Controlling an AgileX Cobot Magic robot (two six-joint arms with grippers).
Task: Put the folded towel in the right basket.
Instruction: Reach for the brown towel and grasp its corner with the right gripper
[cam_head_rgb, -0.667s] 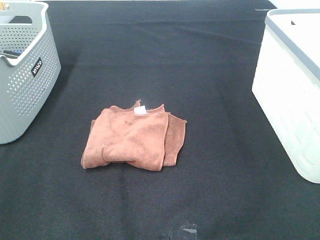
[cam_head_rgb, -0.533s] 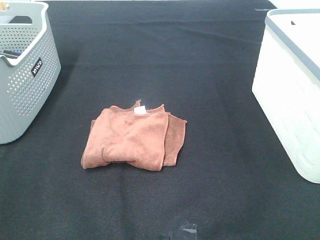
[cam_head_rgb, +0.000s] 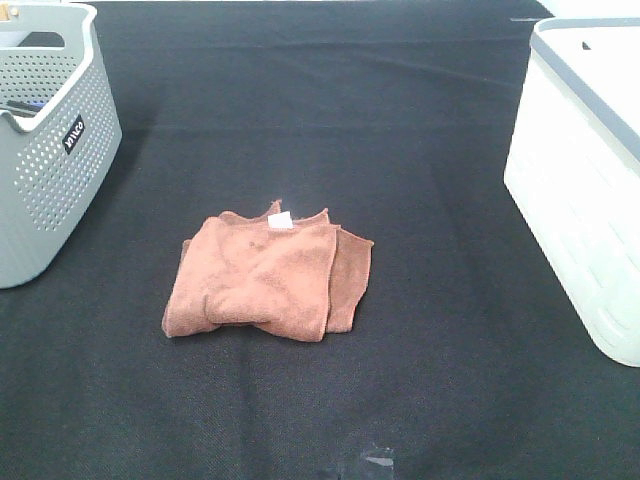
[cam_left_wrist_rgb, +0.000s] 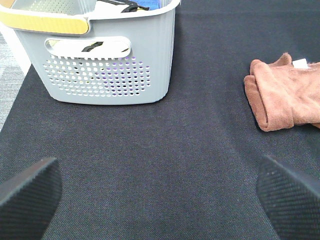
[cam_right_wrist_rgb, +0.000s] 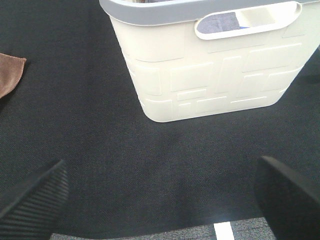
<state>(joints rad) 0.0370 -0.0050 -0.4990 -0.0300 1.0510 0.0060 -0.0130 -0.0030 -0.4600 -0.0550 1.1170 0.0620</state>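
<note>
Left gripper (cam_left_wrist_rgb: 160, 200) low over black mat (cam_head_rgb: 420, 120), jaws wide apart, empty, facing grey basket (cam_head_rgb: 55, 160); right gripper (cam_right_wrist_rgb: 160, 197) likewise, facing right basket (cam_head_rgb: 575, 190). Folded towel (cam_head_rgb: 268, 277) mid-mat between baskets, touching neither

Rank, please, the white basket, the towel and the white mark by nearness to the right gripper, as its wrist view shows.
1. white mark, close beside the right gripper.
2. white basket, just ahead.
3. towel, far aside, only a corner showing.

left hand (cam_left_wrist_rgb: 160, 197): spread wide | grey basket (cam_left_wrist_rgb: 107, 75): upright | folded towel (cam_left_wrist_rgb: 282, 97): lying apart
</note>
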